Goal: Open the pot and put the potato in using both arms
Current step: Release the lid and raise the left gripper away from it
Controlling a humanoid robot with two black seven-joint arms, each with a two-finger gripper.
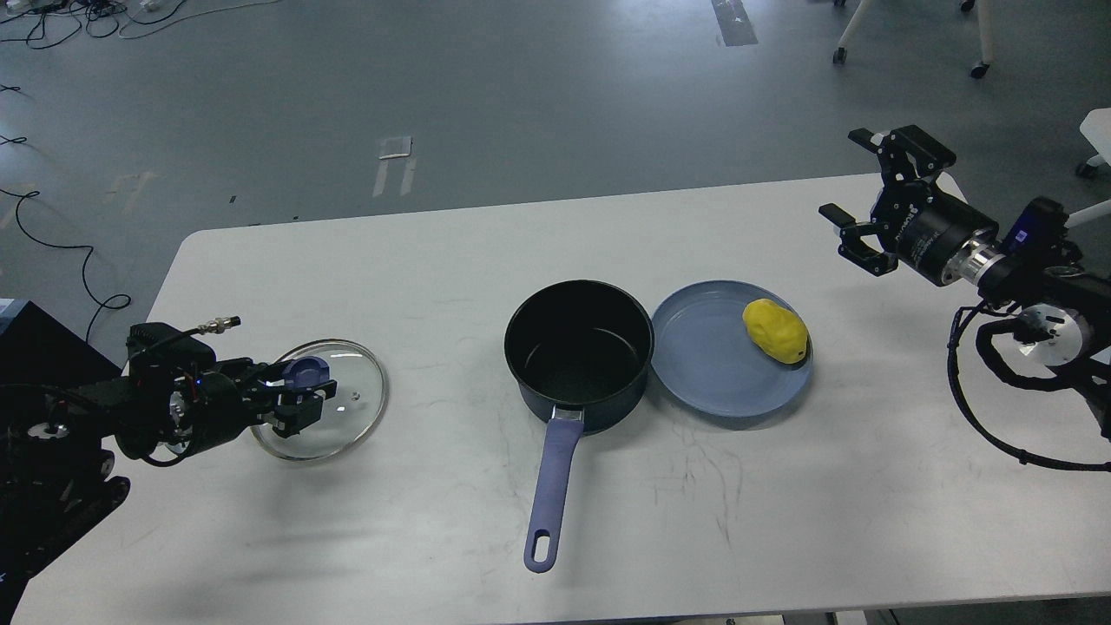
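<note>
A dark blue pot (pixel 579 351) with a long blue handle (pixel 550 490) stands open and empty at the table's middle. A yellow potato (pixel 774 330) lies on a blue plate (pixel 712 365) just right of the pot. The glass lid (pixel 325 408) with a blue knob (pixel 305 371) lies low over the table at the left. My left gripper (pixel 299 399) is around the knob, its fingers close on both sides. My right gripper (pixel 859 195) is open and empty, raised above the table's far right, up and right of the potato.
The white table (pixel 434 260) ends just beyond my right gripper at the far right corner. Grey floor with cables lies behind. Black cables hang from my right arm (pixel 998 425) over the table's right edge.
</note>
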